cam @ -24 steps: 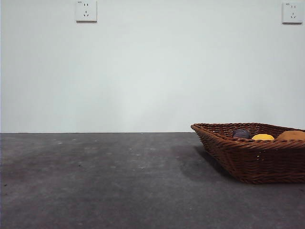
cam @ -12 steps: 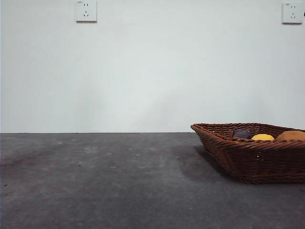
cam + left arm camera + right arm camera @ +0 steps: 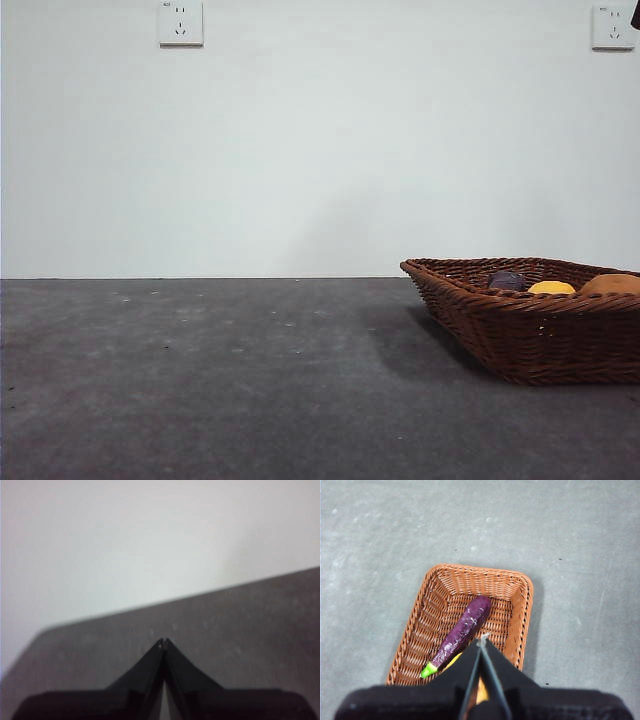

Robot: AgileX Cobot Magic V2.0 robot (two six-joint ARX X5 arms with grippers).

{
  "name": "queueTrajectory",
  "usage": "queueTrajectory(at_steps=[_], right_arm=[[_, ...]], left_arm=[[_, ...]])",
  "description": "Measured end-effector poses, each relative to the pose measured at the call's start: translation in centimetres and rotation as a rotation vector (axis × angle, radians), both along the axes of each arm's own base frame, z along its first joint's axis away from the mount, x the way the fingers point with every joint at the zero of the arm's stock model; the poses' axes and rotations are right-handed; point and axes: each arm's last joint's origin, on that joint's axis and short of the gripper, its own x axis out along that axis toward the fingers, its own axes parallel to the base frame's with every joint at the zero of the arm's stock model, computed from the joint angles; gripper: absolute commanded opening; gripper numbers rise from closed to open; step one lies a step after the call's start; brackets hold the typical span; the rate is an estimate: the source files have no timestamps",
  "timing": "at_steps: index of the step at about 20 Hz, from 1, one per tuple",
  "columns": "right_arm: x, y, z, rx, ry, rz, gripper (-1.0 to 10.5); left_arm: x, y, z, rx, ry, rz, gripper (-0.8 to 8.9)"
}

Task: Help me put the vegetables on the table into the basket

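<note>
While the right gripper [image 3: 483, 641] hangs high, the eggplant [image 3: 461, 631] lies in the basket [image 3: 517, 615] below.

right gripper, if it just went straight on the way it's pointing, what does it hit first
Most likely the eggplant: the right gripper, jaws closed and empty, points down into the basket with its tips just beside the eggplant's purple body. Depth is unclear, so it might miss it and meet the woven basket floor instead.
</note>
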Motion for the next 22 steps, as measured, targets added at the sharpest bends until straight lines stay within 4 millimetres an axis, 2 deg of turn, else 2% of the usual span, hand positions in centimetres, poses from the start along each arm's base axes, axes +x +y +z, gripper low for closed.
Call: queueTrajectory(at_steps=[3,8,11,22], right_arm=[[0.0,0.0,0.0,0.0,0.0,0.0,0.0],[0.0,0.0,0.0,0.0,0.0,0.0,0.0],[0.0,0.0,0.0,0.0,0.0,0.0,0.0],[0.0,0.0,0.0,0.0,0.001,0.0,0.0]], left_arm=[[-0.1,0.3,-3.9,-0.069,0.048,0.078,-0.04],[-0.1,0.6,-7.8,-0.147,0.108,0.124,-0.04],[-0.3,0.6,-8.4,-0.163,0.159,0.131,-0.04],[-0.3,0.5,-8.4,-0.218,0.162,0.102,-0.04]])
